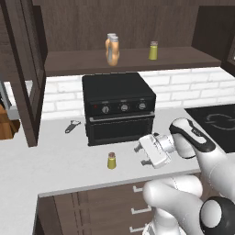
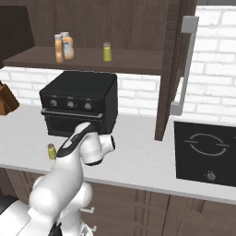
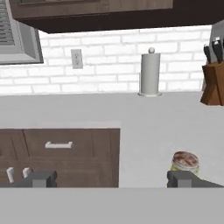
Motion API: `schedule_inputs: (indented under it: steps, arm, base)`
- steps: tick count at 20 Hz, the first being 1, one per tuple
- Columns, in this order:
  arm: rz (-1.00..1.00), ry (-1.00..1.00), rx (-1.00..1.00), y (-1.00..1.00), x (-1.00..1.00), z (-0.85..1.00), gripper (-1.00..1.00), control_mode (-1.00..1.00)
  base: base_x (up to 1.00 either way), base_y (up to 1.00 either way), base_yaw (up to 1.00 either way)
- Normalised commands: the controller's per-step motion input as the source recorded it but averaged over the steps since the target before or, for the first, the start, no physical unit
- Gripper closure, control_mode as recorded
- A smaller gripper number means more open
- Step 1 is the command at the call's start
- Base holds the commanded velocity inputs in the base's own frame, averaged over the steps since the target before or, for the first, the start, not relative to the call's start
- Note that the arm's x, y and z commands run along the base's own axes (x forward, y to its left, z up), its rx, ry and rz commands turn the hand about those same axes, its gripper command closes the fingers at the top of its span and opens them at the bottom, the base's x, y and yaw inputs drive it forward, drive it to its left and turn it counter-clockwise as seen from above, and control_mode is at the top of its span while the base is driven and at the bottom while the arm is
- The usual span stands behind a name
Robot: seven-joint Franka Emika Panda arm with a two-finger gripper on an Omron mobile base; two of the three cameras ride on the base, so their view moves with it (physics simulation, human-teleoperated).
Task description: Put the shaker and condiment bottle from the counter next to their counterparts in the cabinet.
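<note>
One small yellow-olive shaker stands on the white counter in front of the black toaster oven; it also shows as the shaker and the shaker. My gripper hangs just right of it, open and holding nothing. In the hand view the gripper is spread wide, and the shaker sits beside the right fingertip, not between the fingers. On the cabinet shelf two orange-tan bottles stand side by side, with the twin shaker to their right.
The toaster oven sits on the counter right behind the shaker. A can opener lies to its left. A stovetop is at the right. A paper towel holder, a knife block and drawers appear in the hand view.
</note>
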Motion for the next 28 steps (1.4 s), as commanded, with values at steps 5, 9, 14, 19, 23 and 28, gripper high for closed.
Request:
schedule_inputs:
  steps: [5,9,14,19,23,28]
  arm:
    - [0.00,-0.01,-0.02,0.34,-0.10,-0.20,-1.00,-1.00]
    - [0.00,0.02,0.00,0.27,0.00,-0.26,-1.00,-1.00]
    - [0.00,0.01,0.00,0.22,0.00,-0.44,-1.00,-1.00]
    - [-0.01,0.00,0.00,0.17,0.00,-0.41,-1.00,-1.00]
    - [0.00,0.00,0.00,0.05,0.00,-0.22,-1.00,-1.00]
    - [-0.03,0.00,0.00,0.09,0.00,-0.09,-1.00,-1.00]
  base:
    - [0.00,0.00,0.00]
    - [0.00,0.00,0.00]
    - [0.00,0.00,0.00]
    - [0.00,0.00,0.00]
    - [0.00,0.00,0.00]
    - [0.00,0.00,0.00]
